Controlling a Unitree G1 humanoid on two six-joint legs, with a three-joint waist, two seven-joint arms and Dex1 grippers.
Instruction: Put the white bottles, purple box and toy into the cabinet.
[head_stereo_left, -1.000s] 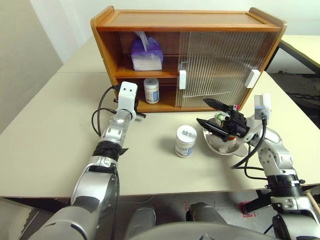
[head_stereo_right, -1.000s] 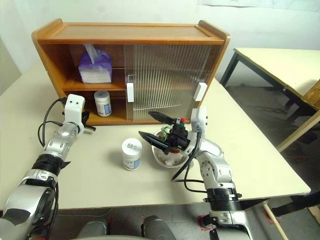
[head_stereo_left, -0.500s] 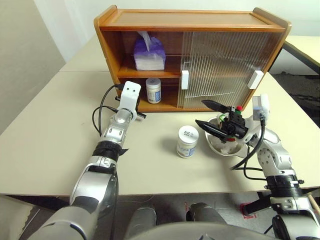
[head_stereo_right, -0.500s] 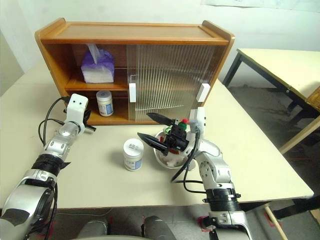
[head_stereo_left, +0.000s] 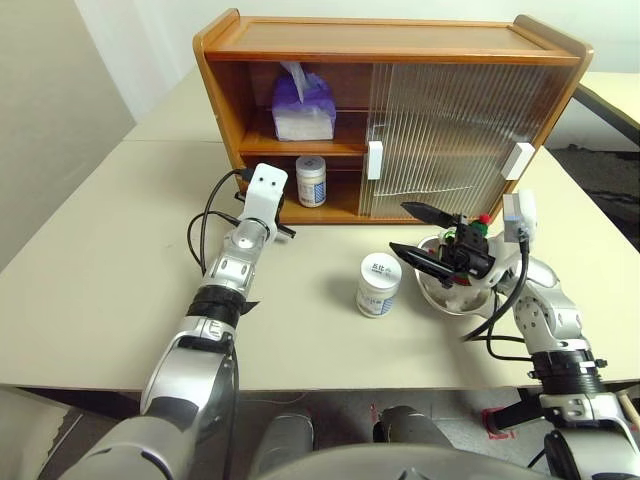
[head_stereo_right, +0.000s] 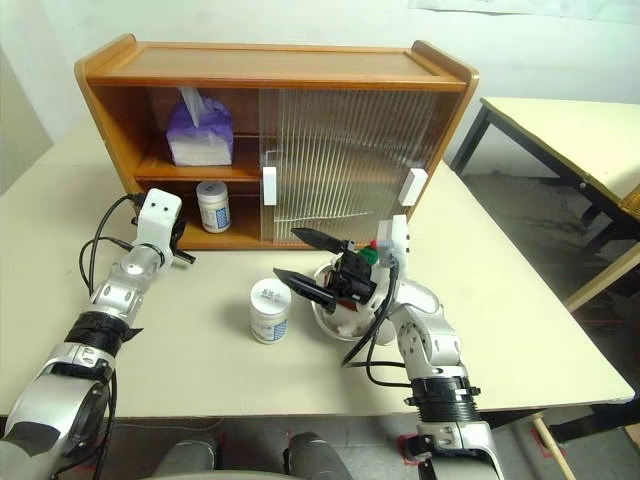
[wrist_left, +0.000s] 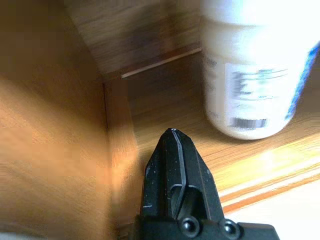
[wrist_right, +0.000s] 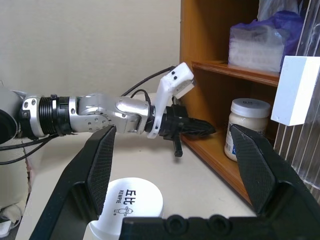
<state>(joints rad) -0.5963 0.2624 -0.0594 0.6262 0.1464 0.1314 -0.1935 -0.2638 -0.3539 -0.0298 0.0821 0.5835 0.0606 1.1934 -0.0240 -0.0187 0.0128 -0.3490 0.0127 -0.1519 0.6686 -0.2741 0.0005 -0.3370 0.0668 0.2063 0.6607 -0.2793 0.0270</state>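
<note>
Left tool (wrist_left: 172, 145), closed and empty, at the cabinet's (head_stereo_left: 390, 45) lower shelf beside one white bottle (head_stereo_left: 311, 181). Purple box (head_stereo_left: 303, 108) above. Right tool (head_stereo_left: 422, 238) wide, second bottle (head_stereo_left: 378, 284) at its 9 o'clock on the surface (head_stereo_left: 100, 280).

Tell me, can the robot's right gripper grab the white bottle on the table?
Probably yes. The right gripper is open and empty, pointing at the white bottle, which stands alone on the table right beside it. Nothing sits between them; the metal dish lies under the arm, not in the way.
</note>
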